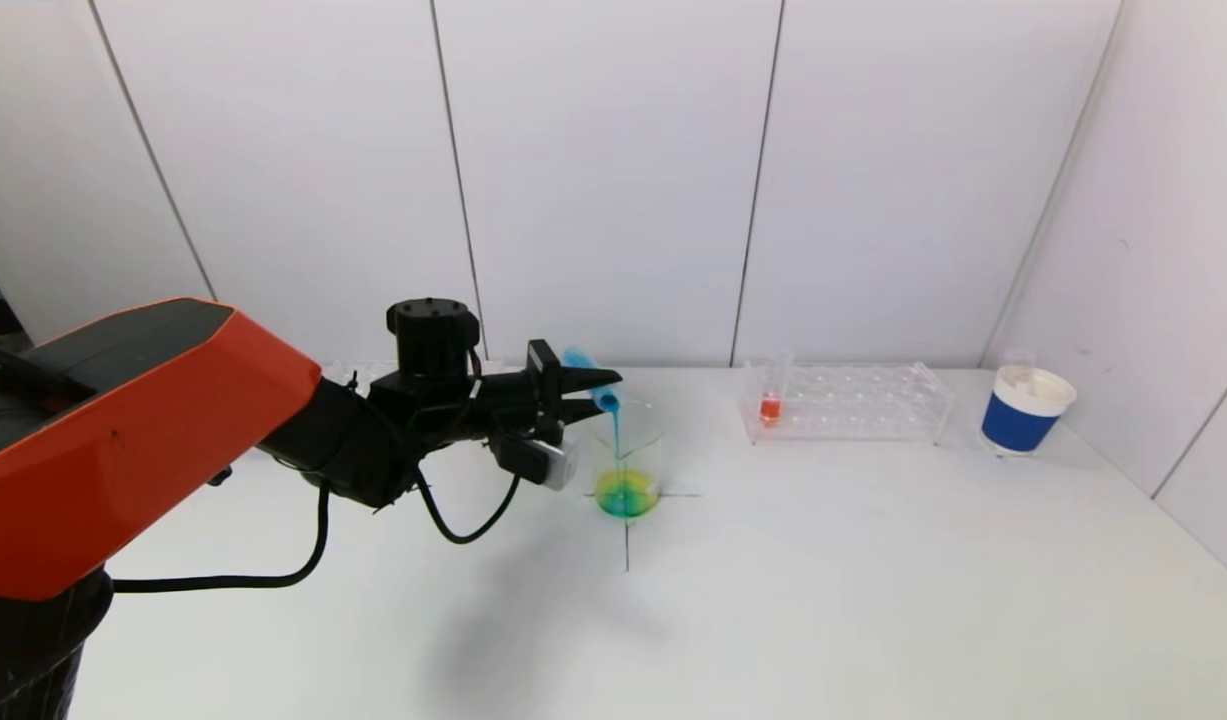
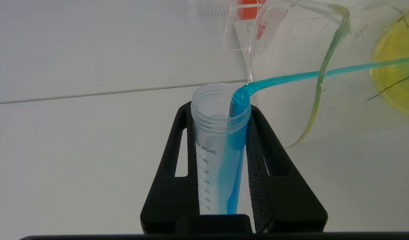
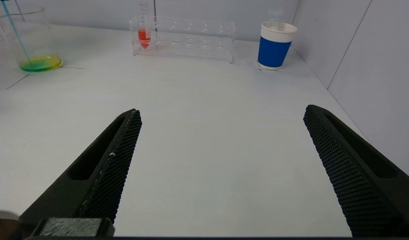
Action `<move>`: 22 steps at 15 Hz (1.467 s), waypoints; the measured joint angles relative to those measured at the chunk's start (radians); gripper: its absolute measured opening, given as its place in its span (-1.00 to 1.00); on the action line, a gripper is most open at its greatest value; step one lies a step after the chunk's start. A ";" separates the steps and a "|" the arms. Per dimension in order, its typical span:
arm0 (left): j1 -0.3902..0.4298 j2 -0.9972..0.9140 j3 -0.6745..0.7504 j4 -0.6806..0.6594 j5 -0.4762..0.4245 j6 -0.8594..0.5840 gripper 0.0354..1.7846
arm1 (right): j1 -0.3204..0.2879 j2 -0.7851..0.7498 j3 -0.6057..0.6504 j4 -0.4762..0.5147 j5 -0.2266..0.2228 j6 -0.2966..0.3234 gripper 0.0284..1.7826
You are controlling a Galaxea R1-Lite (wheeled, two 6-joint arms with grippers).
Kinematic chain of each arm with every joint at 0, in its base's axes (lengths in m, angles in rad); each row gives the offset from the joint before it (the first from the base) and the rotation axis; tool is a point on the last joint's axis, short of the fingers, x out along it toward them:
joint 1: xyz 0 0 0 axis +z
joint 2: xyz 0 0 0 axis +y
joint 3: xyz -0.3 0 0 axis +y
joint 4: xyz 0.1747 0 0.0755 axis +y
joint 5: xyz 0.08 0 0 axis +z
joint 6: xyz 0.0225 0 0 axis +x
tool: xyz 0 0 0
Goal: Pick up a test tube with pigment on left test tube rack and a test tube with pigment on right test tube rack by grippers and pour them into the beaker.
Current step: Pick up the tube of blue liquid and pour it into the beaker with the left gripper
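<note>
The left claw (image 1: 601, 391), at centre left of the head view, is clamped on a tube (image 2: 221, 146) of blue pigment, its pads pressing both sides of the barrel. The tube is tipped mouth-down over the beaker (image 1: 628, 460), and a thin blue stream (image 1: 617, 440) runs from its lip into the glass. At the bottom of the beaker lies a shallow pool (image 1: 626, 494), yellow-green with blue at the centre. The beaker stands on the counter (image 1: 773, 600) at a black cross mark, near the middle of the head view. To its right, well apart, sits the clear right rack (image 1: 853, 402), with one tube of red pigment (image 1: 770, 405) upright at its left end. Farther right, near the wall, stands a blue-and-white paper cup (image 1: 1025, 410). Behind the left arm, at the counter's back edge, a bit of another clear rack (image 1: 348, 372) shows. The right claw (image 3: 221, 173) appears only in its own wrist view, fingers spread wide and holding nothing, well above bare counter, well short of the right rack and cup.
</note>
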 joint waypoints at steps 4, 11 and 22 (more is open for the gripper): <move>0.000 -0.004 -0.019 0.047 0.011 0.042 -0.54 | 0.000 0.000 0.000 0.000 0.000 0.000 0.99; 0.000 -0.022 -0.073 0.166 0.035 0.123 -0.54 | 0.000 0.000 0.000 0.000 0.000 0.000 0.99; -0.006 -0.057 -0.107 0.247 0.068 0.190 -0.54 | 0.000 0.000 0.000 0.000 0.000 0.000 0.99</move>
